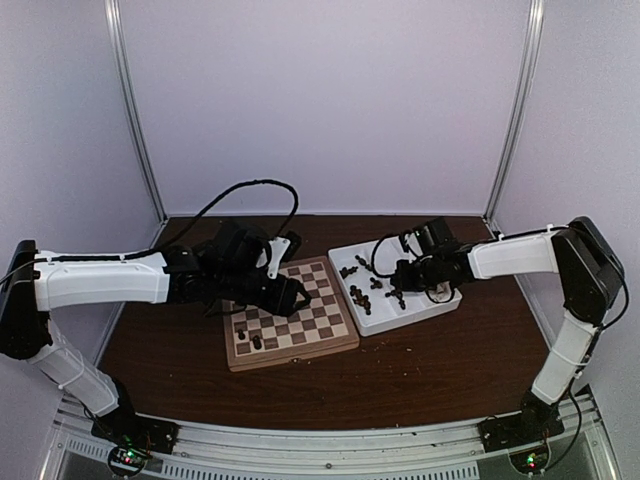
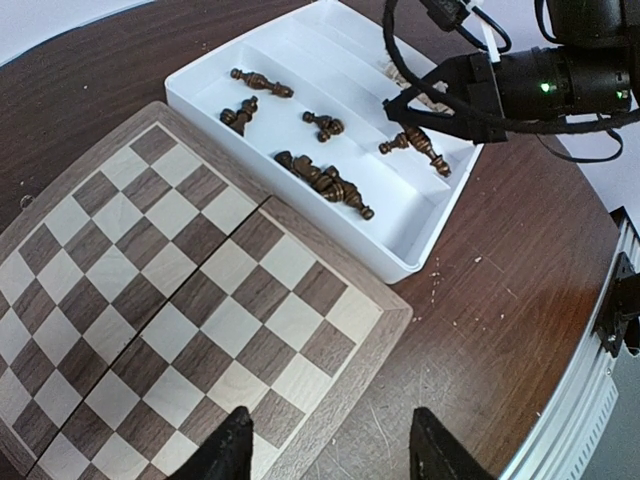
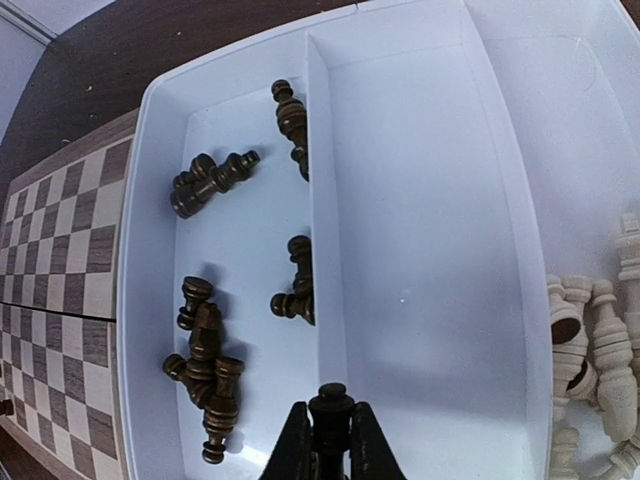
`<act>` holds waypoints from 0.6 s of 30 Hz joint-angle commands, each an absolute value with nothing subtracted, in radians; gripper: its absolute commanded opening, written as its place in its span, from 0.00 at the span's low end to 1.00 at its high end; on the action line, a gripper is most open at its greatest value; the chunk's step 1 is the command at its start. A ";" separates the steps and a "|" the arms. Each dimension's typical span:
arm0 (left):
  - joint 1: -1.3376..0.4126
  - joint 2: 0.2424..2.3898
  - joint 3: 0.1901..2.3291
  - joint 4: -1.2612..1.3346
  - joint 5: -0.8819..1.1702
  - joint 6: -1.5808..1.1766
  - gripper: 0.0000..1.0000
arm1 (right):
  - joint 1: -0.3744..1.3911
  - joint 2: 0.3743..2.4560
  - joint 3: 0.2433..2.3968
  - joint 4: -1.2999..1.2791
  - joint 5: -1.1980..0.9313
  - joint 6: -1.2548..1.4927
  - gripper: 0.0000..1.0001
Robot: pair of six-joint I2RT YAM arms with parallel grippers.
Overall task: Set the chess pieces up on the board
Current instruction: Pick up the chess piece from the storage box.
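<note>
Two arms reach in over the brown table [image 1: 440, 370], one from each side. On the left, the left gripper [image 2: 335, 455] hangs above the board [image 2: 180, 300]. Its two black fingers [image 2: 235, 452] stand about half apart, and nothing sits between them. The board lies flat on the table, turned a little askew, with its tan border right beside the tray; whether the two touch I cannot tell. From overhead, a couple of chess pieces [image 1: 257, 342] stand on squares at the board's left end, too small for me to say which they are.

To the right of the board sits the white tray [image 3: 420, 200], split into long compartments. Most of the dark chess pieces lie on their sides in the compartment nearest the board. Several are heaped at one end, a pair lies further along, and two more rest against the divider.

Over the tray, the right gripper [image 3: 330, 432] has its fingers pinched tight on one dark piece [image 3: 330, 405], held upright just below its rounded head. I cannot tell whether its foot touches the tray floor. Farthest right, the cream pieces [image 3: 590, 340] lie jumbled together in the tray's outer compartment
</note>
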State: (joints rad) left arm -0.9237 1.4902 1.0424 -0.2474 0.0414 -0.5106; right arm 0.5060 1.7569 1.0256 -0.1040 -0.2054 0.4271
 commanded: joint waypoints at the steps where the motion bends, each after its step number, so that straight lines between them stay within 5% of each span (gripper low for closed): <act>1: -0.919 1.476 1.045 -0.227 0.035 -0.511 0.54 | 0.505 1.728 1.010 -0.006 -0.299 0.422 0.02; 7: -0.919 1.482 1.044 -0.224 0.041 -0.509 0.54 | 0.508 1.752 0.991 0.117 -0.430 0.409 0.02; 18: -0.919 1.512 1.066 -0.202 0.073 -0.499 0.54 | 0.521 1.793 0.849 0.350 -0.360 0.400 0.03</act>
State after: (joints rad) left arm -0.9237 1.4944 1.0424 -0.2455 0.0525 -0.5102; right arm 0.5079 1.7737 0.9066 0.2180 -0.4026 0.4061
